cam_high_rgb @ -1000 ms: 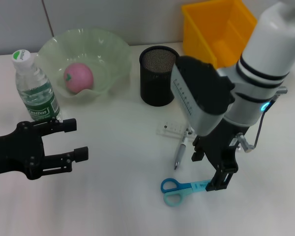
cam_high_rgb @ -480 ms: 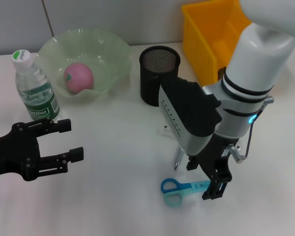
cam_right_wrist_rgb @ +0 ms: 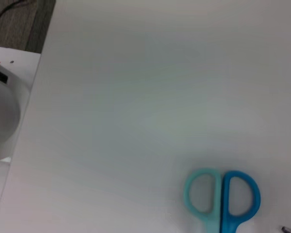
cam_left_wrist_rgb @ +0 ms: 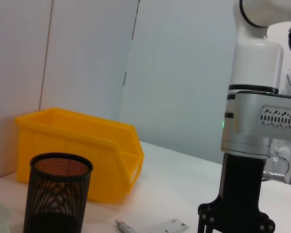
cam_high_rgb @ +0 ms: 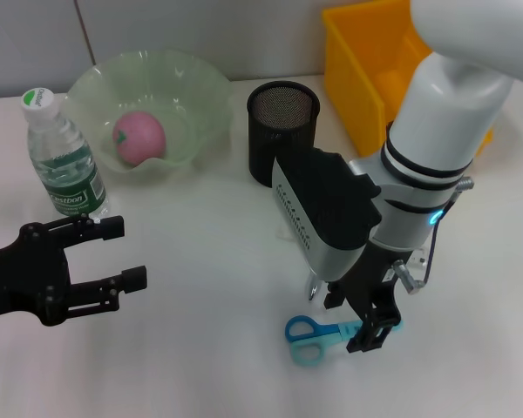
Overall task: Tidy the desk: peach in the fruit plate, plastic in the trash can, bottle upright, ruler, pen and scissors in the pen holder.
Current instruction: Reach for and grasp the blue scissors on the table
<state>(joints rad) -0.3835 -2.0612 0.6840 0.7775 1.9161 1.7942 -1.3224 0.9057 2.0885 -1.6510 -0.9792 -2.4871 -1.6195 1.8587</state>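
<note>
Scissors (cam_high_rgb: 318, 338) lie flat on the white desk (cam_high_rgb: 200, 348) near its front edge, blue and teal loop handles pointing toward my left side, blades running under my right gripper (cam_high_rgb: 366, 326). I have that gripper pointing straight down with its black fingers at the blade end; from the head view I cannot tell whether the jaws are apart or closed, nor whether they touch the blades. My right wrist camera shows the two handle loops (cam_right_wrist_rgb: 222, 196) on bare desk.

My left gripper (cam_high_rgb: 113, 257) is held well above the near left part of the desk, jaws wide with nothing between them, just in front of the water bottle (cam_high_rgb: 61, 157). That bottle stands upright with its cap on, beside the pale green fruit plate (cam_high_rgb: 196, 96), and the pink peach (cam_high_rgb: 139, 137) rests inside the plate.

Behind the right arm, the black mesh pen holder (cam_high_rgb: 281, 135) stands upright, and I see nothing sticking out of it. Between it and the scissors, the silver pen (cam_high_rgb: 315, 283) and the clear ruler (cam_high_rgb: 289, 231) are mostly hidden by the arm's housing. A yellow bin (cam_high_rgb: 366, 61) stands at the back right, just beside the pen holder in the left wrist view.
</note>
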